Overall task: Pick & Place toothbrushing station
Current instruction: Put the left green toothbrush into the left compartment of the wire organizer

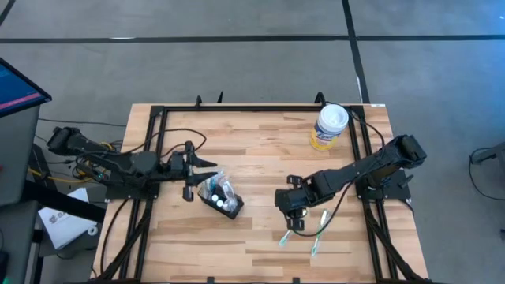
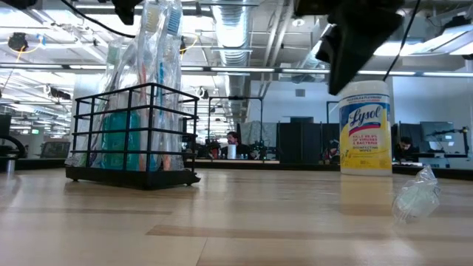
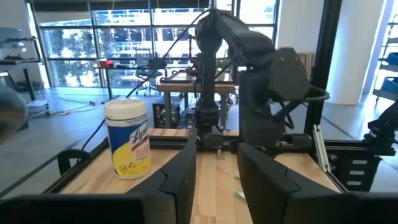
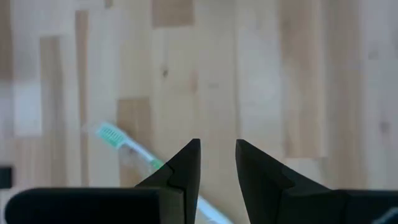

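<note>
The toothbrushing station (image 1: 221, 196) is a small black wire holder that stands on its base on the table, left of centre, with several wrapped toothbrushes upright in it; it also shows in the low view (image 2: 133, 137). My left gripper (image 1: 209, 168) is open and empty, just beyond the station's far side, pointing toward the table's right; its wrist view (image 3: 216, 180) shows bare table between the fingers. My right gripper (image 1: 290, 208) is open and empty, pointing down above the table right of centre. Two loose green toothbrushes (image 1: 286, 235) (image 1: 318, 234) lie just near of it; one shows in the right wrist view (image 4: 121, 142).
A yellow Lysol canister (image 1: 328, 126) with a white lid stands at the far right, also in the low view (image 2: 366, 125) and the left wrist view (image 3: 128, 140). A crumpled clear wrapper (image 2: 417, 196) lies near the right. A black frame (image 1: 158, 110) edges the table.
</note>
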